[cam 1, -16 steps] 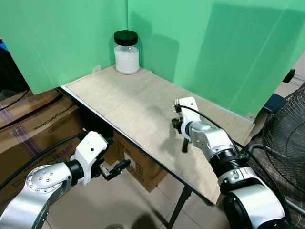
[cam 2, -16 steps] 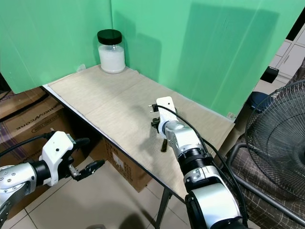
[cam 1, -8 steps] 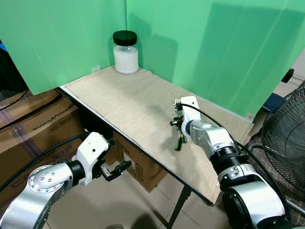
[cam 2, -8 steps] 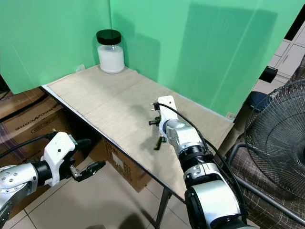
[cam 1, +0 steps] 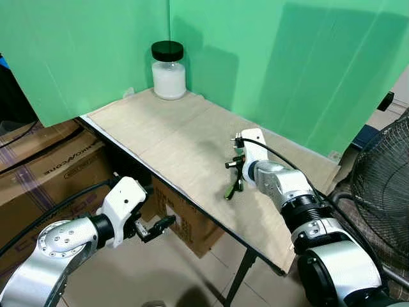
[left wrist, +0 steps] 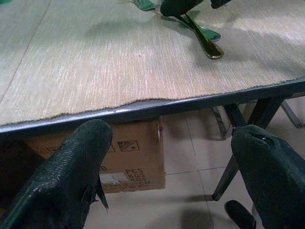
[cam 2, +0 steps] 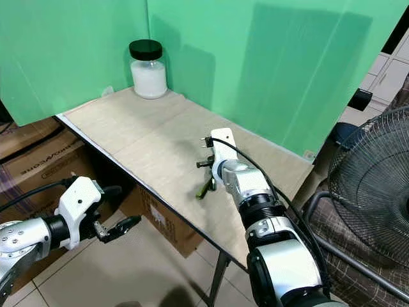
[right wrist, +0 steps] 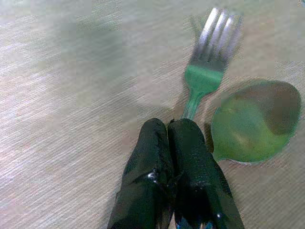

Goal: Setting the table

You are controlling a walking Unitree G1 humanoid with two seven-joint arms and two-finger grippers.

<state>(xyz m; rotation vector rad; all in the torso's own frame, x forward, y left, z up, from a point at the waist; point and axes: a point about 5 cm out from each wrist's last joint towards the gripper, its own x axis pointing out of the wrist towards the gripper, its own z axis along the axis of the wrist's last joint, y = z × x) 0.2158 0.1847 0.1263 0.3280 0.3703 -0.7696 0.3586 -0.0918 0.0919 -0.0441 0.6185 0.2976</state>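
The right gripper (right wrist: 167, 143) hangs low over the worktop (cam 1: 160, 137) with its two black fingers pressed together, and seems to pinch the stem of a fork (right wrist: 205, 81) whose tines reach out just past the fingertips. Touching or just beside the fork lies a spoon (right wrist: 255, 119), bowl up, right alongside the fingertips. Whether the fork rests on the woven mat or is lifted a little cannot be told.

The left gripper (left wrist: 176, 162) hangs just off the worktop's near edge, its fingers spread wide and holding nothing.

The likely trouble: the fork and spoon sit so close that any slide or turn of the right gripper could drag the spoon along, and both lie near the edge, so a push that way might tip one off.

Count: one fork, one spoon, and one black-lidded white jar (cam 1: 169, 70) well beyond the right gripper, in the far corner.
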